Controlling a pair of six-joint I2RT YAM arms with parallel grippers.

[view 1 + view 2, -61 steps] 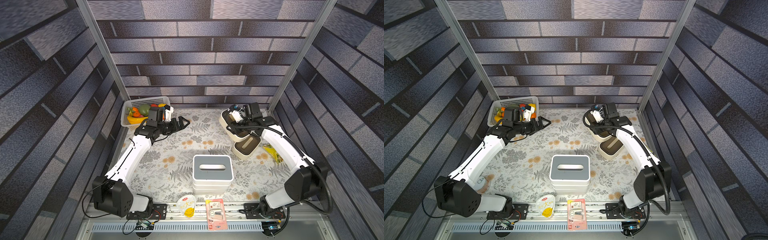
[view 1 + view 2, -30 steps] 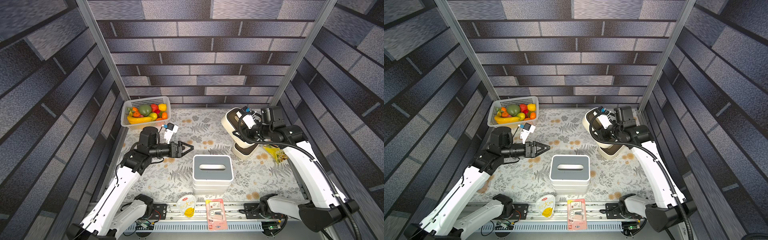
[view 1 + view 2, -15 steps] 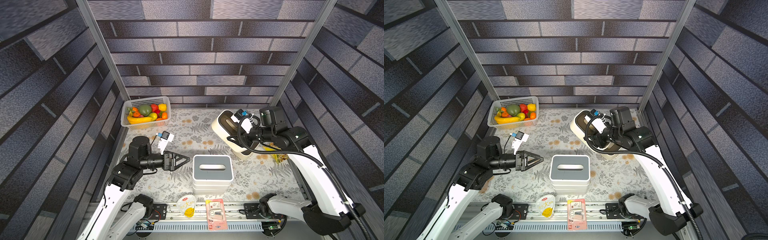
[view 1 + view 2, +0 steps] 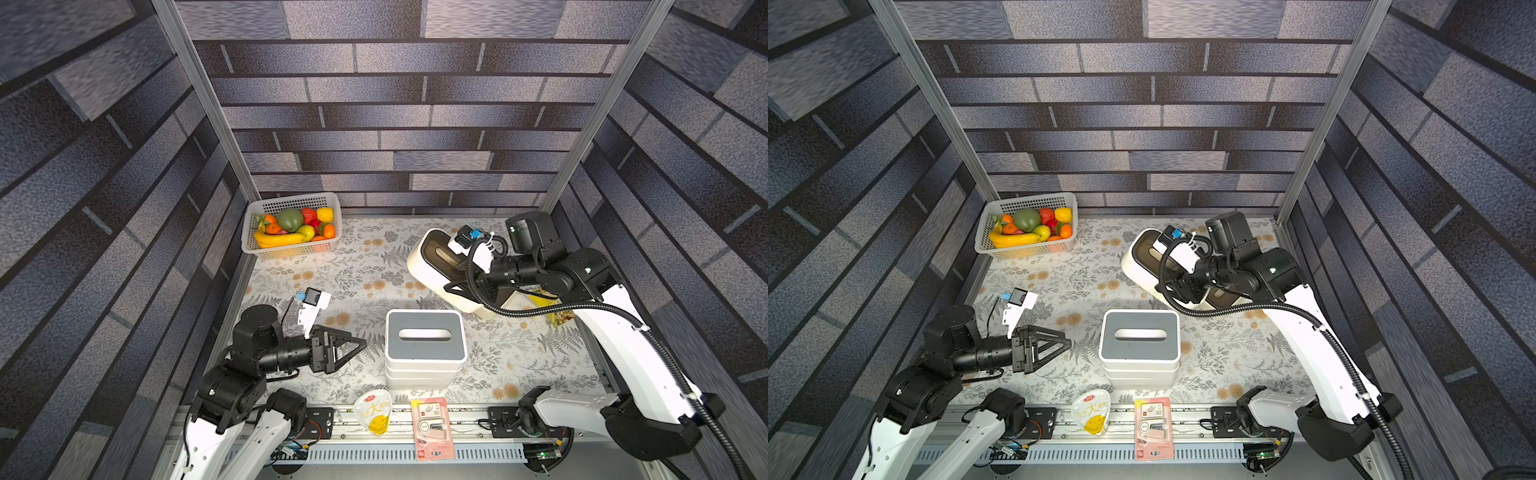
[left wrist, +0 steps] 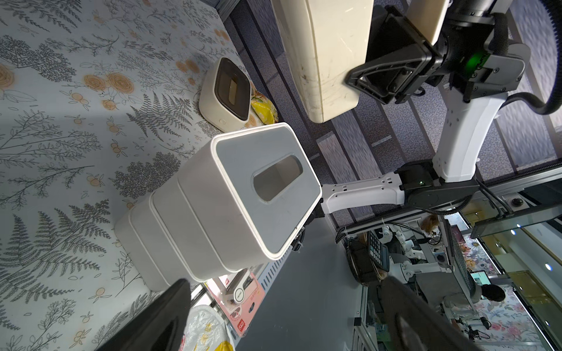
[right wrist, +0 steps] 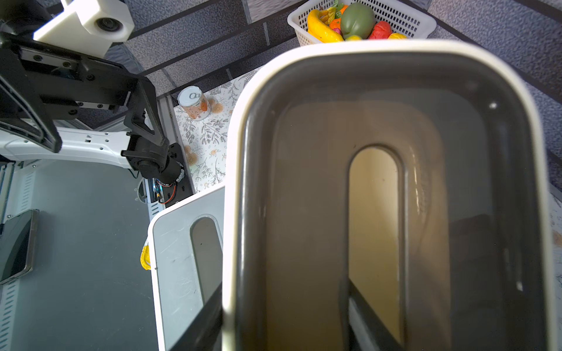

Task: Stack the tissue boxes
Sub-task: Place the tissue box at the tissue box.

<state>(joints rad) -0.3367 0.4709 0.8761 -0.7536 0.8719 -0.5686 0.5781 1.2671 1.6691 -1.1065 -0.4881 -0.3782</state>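
A stack of three white tissue boxes (image 4: 424, 345) (image 4: 1140, 345) (image 5: 243, 194) with a grey slotted lid on top stands mid-table near the front. My right gripper (image 4: 453, 284) (image 4: 1177, 286) (image 6: 279, 304) is shut on a cream, dark-brown-lidded tissue box (image 4: 434, 259) (image 4: 1140, 257) (image 5: 328, 54) (image 6: 380, 182): one finger is in the slot, the other outside the wall. It holds that box tilted in the air, behind and right of the stack. A second brown-lidded box (image 5: 226, 89) (image 4: 1221, 297) rests on the table below it. My left gripper (image 4: 353, 349) (image 4: 1059, 345) (image 5: 286, 288) hangs open and empty, left of the stack.
A white fruit basket (image 4: 291, 245) (image 4: 1025, 247) (image 6: 410, 21) sits in the back left corner. A small can (image 6: 194, 103) stands by the left edge. A yellow snack bag (image 4: 557, 316) (image 5: 264, 109) lies at the right edge. Two packets (image 4: 374, 411) (image 4: 432, 428) lie on the front rail.
My right gripper has lifted the brown-lidded box off the back right and carried it left and forward. The left arm has drawn back from the basket to the front left, still open.
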